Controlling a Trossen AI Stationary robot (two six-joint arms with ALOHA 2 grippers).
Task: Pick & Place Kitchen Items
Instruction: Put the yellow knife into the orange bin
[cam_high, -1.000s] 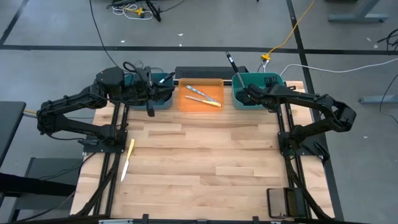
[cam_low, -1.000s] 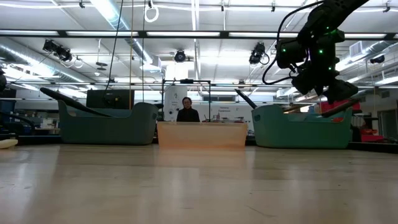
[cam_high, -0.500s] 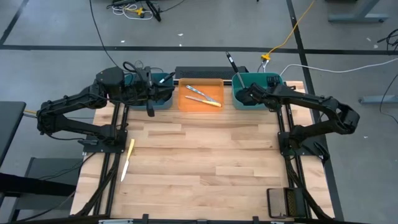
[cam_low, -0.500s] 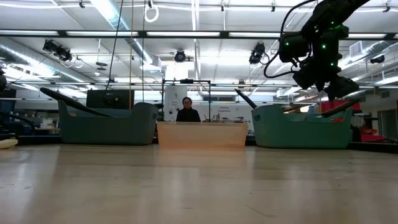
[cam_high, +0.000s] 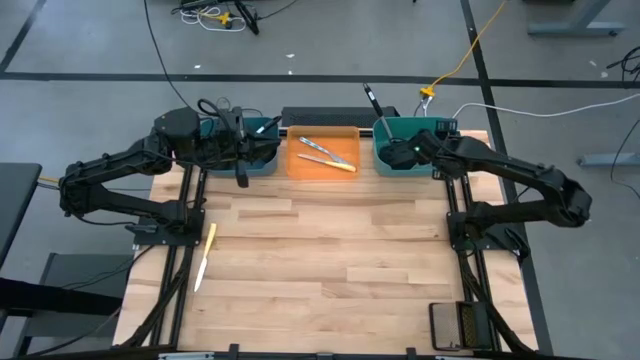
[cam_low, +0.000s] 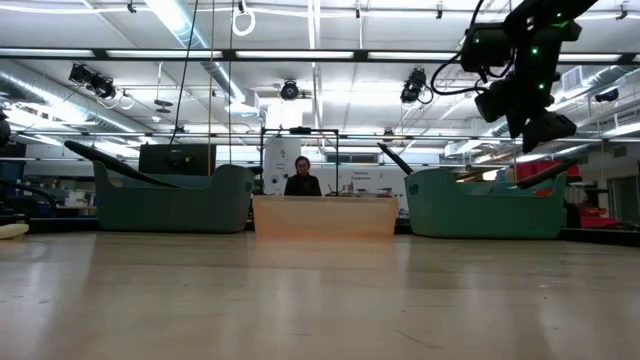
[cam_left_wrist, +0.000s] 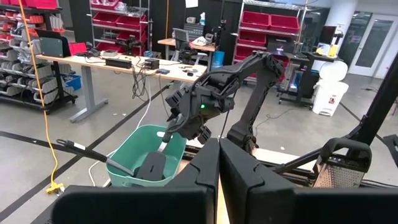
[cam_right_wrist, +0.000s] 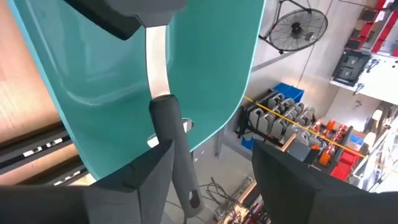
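Wood-plank table (cam_high: 330, 250) — glossy teal plastic bin (cam_right_wrist: 205, 74).

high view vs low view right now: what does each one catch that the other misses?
High only: two knives in the orange bin, a yellow-handled knife on the table, the left gripper at the left teal bin.
Low only: a person behind the bins.
Both: the right gripper above the right teal bin.
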